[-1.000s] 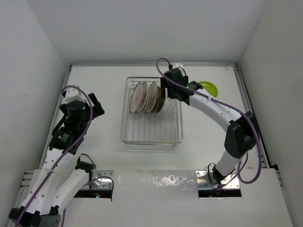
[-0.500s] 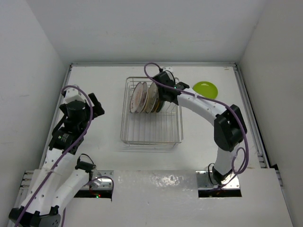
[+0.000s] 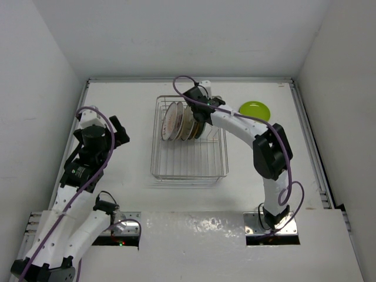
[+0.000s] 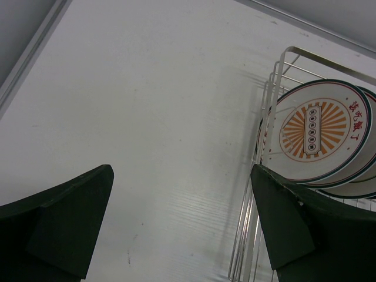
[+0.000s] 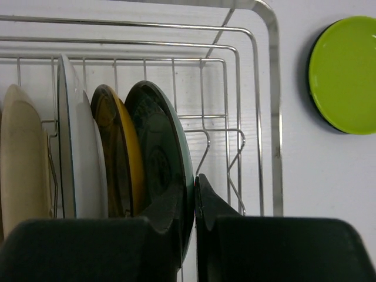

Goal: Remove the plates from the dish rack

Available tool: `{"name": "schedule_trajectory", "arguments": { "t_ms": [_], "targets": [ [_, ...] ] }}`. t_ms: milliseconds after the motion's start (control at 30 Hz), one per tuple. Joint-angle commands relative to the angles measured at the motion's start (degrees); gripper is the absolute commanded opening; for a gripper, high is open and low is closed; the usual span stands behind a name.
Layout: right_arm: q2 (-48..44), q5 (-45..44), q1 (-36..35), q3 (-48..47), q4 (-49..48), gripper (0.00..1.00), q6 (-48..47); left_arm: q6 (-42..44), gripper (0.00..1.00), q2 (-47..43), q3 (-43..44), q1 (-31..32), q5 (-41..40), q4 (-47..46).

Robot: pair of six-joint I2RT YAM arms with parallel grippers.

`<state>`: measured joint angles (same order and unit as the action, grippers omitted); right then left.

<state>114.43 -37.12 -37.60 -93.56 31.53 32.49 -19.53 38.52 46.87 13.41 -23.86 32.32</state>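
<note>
1. Plates (image 3: 182, 120) stand on edge in a row at the far end of the dish rack (image 3: 188, 167), directly under your right pincer (image 5: 195, 189).
2. The fingers of the right pincer are narrow and they grip the dark teal plate (image 5: 158, 147). Its upper rim passes between the two fingers.
3. To the left of this pincer, in its wrist view, you see in order the yellow-orange plate (image 5: 117, 158), a white plate (image 5: 79, 164) and a cream plate (image 5: 17, 158). All are upright in the rack.
4. To the right of this pincer, outside the rack, a green plate (image 5: 343, 73) lies flat on the table (image 5: 294, 176).
5. The fingers of your left pincer (image 4: 181, 176) are wide apart and hold nothing. It hangs above the table, and the rack is to its right, apart from it.
6. For writing, look ahead and to the right of the left pincer, where the sunburst plate (image 4: 317, 132) shows its face. It has orange rays, a dark rim line and red characters near the right edge. They are too small to read with certainty.
</note>
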Motion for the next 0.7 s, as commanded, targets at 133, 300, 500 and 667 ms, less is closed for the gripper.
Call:
{"name": "schedule_trajectory", "arguments": {
  "t_ms": [133, 300, 500, 667],
  "targets": [
    [-1.40, -9.36, 0.34, -15.66, 7.13, 0.00, -1.72, 0.81, 1.00, -0.82, 0.06, -0.49, 0.48, -2.34],
    [-7.54, -10.51, 5.42, -15.71, 9.78, 0.00, -2.78, 0.72, 1.00, -0.91, -0.03, -0.58, 0.22, -2.26],
    [-22.48, 6.85, 24.74, 11.90, -11.97, 0.00, 0.46, 0.72, 1.00, -0.91, -0.11, -0.49, 0.48, -2.34],
    [-27.24, 20.94, 41.60, 27.98, -35.73, 0.00, 8.97, 0.81, 1.00, -0.99, -0.20, -0.31, 0.48, -2.43]
  ]
}}
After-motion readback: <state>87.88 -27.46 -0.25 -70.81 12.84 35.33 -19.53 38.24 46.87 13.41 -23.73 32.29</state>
